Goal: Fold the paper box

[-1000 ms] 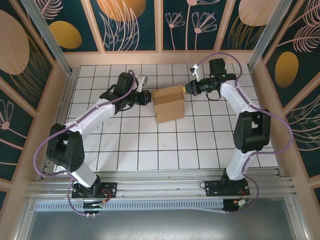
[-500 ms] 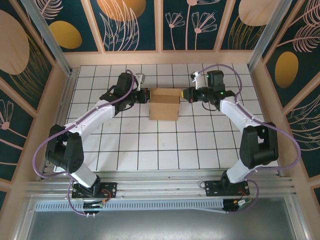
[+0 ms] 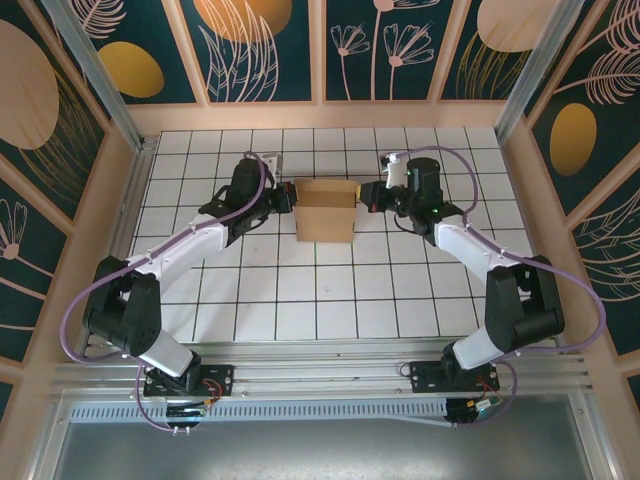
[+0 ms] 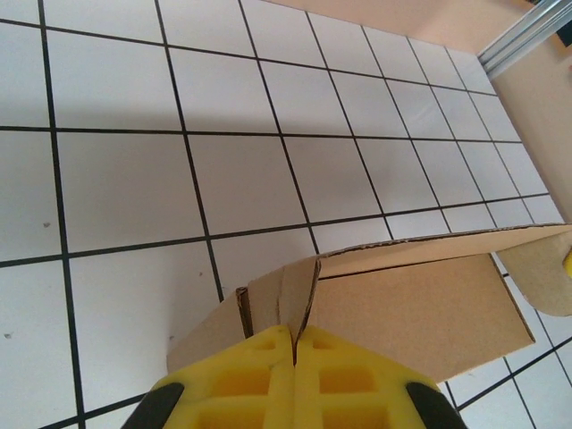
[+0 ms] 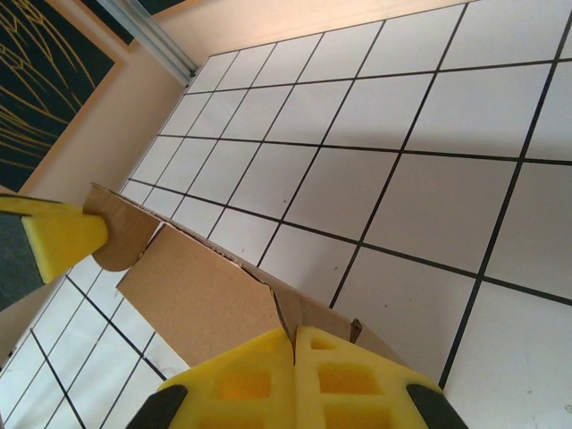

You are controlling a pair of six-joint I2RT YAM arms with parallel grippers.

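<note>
The paper box (image 3: 325,212), plain brown cardboard, stands square to the grid at the back middle of the table, its top open toward the far wall. My left gripper (image 3: 289,196) is shut on the box's left side edge. My right gripper (image 3: 366,197) is shut on its right side edge. In the left wrist view the yellow pads (image 4: 340,375) pinch a creased cardboard flap of the box (image 4: 420,308). In the right wrist view the pads (image 5: 344,380) clamp a flap edge of the box (image 5: 192,299), and the left gripper's yellow fingertip (image 5: 58,234) shows at the far end.
The box rests on a white tiled table (image 3: 300,300) with black grid lines. Low wooden walls (image 3: 320,115) ring it at the back and sides. A metal rail (image 3: 320,375) carrying both arm bases runs along the near edge.
The box has turned from skewed to square with the grid and shifted slightly to the left. Both grippers stayed at its sides, and the right arm's elbow swung out to the right.
</note>
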